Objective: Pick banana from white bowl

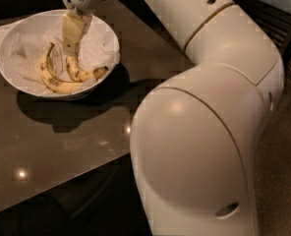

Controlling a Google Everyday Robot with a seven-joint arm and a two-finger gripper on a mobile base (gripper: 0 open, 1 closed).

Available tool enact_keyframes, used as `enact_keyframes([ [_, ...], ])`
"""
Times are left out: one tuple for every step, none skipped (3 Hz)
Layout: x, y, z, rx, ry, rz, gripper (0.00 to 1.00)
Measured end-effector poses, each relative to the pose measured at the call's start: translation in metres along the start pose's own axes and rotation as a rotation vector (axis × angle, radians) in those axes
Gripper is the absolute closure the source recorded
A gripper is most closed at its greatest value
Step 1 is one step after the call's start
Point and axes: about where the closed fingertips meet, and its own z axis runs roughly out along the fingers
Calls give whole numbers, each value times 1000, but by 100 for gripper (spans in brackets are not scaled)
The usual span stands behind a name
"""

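Status: grasp not confirmed, lift not done. The banana [81,74] lies inside the white bowl [8,58] on the desk [62,141], beside a longer banana [51,78]. The pincer [67,55] hangs inside the white bowl, at the banana's upper end. Whether it is wide or narrow cannot be told. Remaining: secure the banana and raise it clear of the white bowl.

— Where's the bowl [9,39]?
— Far left on the table [62,146]. Inside, the banana [81,75] lies right of the other banana [47,80].
— The gripper [69,53]?
— Down in the bowl, at the banana's rear end. The arm [209,107] is to the right.
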Motion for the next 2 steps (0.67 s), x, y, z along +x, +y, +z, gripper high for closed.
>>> enact_keyframes([
  [1, -9, 16, -19, 22, 34, 29],
  [4, -16, 31, -32, 40, 68, 30],
])
